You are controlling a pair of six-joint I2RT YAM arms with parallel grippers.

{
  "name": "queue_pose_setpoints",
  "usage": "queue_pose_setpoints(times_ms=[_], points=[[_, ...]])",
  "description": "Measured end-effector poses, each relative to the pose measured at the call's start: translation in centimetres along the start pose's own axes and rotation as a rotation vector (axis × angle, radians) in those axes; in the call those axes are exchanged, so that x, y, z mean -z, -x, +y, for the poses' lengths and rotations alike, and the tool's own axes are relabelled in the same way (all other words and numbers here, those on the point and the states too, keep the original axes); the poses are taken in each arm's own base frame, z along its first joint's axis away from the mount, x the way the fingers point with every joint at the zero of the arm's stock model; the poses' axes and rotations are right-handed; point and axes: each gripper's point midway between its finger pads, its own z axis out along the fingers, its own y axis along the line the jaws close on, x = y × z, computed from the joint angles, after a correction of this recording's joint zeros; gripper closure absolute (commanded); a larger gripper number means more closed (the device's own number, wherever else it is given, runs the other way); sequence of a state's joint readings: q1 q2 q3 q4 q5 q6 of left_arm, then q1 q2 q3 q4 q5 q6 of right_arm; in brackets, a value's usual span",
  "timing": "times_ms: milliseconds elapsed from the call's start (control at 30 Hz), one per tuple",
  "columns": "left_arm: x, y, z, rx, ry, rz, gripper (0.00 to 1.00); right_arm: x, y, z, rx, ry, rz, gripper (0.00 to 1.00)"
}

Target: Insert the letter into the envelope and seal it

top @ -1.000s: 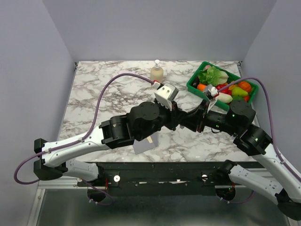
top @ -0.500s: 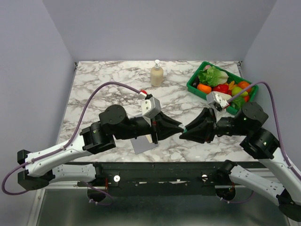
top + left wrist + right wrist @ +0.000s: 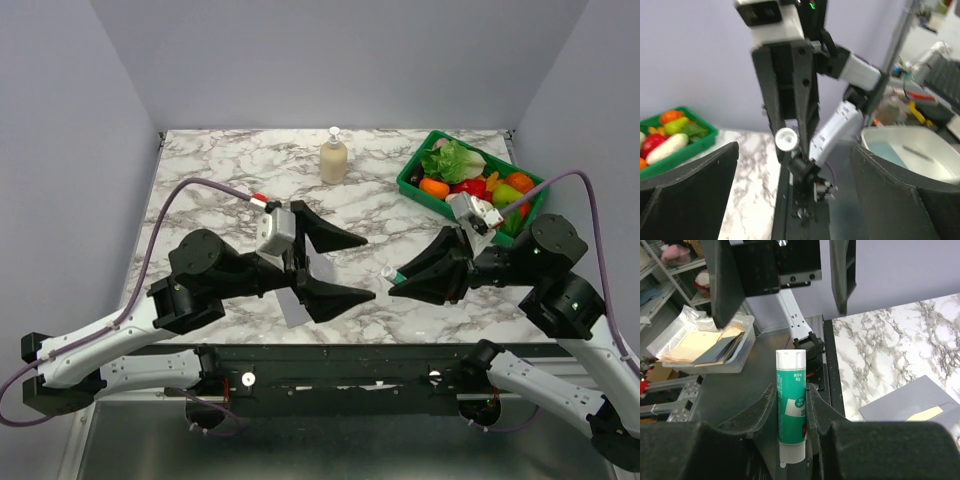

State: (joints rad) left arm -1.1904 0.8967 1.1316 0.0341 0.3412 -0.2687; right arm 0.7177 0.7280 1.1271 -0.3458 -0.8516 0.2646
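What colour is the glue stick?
The glue stick is green with a white cap; right wrist view.

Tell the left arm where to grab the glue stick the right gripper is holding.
Grip the bare white end of the glue stick that sticks out past the right gripper. Bring the left gripper straight on, along the stick's axis: its open jaws face that round end.

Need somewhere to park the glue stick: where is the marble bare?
Bare marble lies left of the soap bottle, out to the table edge, and between bottle and green basket. Crowded at front centre: left gripper, right gripper holding the glue stick, and envelope.
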Motion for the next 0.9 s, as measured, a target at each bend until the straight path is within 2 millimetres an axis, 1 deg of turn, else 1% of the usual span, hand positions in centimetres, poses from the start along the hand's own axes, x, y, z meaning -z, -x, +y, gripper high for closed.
queue_pose_setpoints(times_ms=[67,100,133,167,200,300,367,433,533,567,667,767,900], points=[[0.2,1.3,1.1,0.009,0.07,-0.054,0.03,-0.2,0.1,-0.8,-0.006,-0.035,-0.004,0.99],[0.3,1.9,2.0,0.029,0.127,-0.079,0.09,-0.2,0.1,-1.2,-0.012,-0.057,-0.008,0.99],[0.3,2.4,3.0,0.052,0.187,-0.098,0.11,-0.3,0.2,-1.8,-0.017,-0.088,-0.015,0.99],[0.3,2.7,3.7,0.069,0.233,-0.11,0.14,-0.3,0.3,-2.5,-0.026,-0.128,-0.025,0.99],[0.2,3.0,5.0,0.103,0.307,-0.128,0.15,-0.3,0.4,-3.2,-0.037,-0.162,-0.034,0.99],[-0.1,3.1,8.0,0.183,0.481,-0.143,0.17,0.0,0.4,-6.0,-0.087,-0.311,-0.085,0.99],[-0.8,2.4,9.7,0.228,0.584,-0.13,0.17,0.1,0.1,-8.0,-0.124,-0.404,-0.118,0.99],[-2.0,0.6,11.0,0.266,0.667,-0.093,0.17,0.3,-0.3,-9.7,-0.153,-0.481,-0.141,0.99],[-2.5,-2.2,12.6,0.294,0.776,-0.029,0.18,0.4,-0.4,-11.4,-0.178,-0.557,-0.164,0.99],[-2.5,-2.9,13.0,0.301,0.809,-0.011,0.19,0.5,-0.3,-11.7,-0.179,-0.572,-0.173,0.99],[-2.4,-3.6,13.9,0.314,0.875,0.004,0.22,0.8,0.3,-12.0,-0.173,-0.596,-0.201,0.99],[-2.1,-3.1,14.3,0.328,0.912,-0.015,0.25,1.0,0.9,-11.9,-0.164,-0.599,-0.224,0.99],[-2.2,-2.4,14.3,0.348,0.917,-0.051,0.3,1.2,1.3,-11.7,-0.157,-0.597,-0.238,0.99]])
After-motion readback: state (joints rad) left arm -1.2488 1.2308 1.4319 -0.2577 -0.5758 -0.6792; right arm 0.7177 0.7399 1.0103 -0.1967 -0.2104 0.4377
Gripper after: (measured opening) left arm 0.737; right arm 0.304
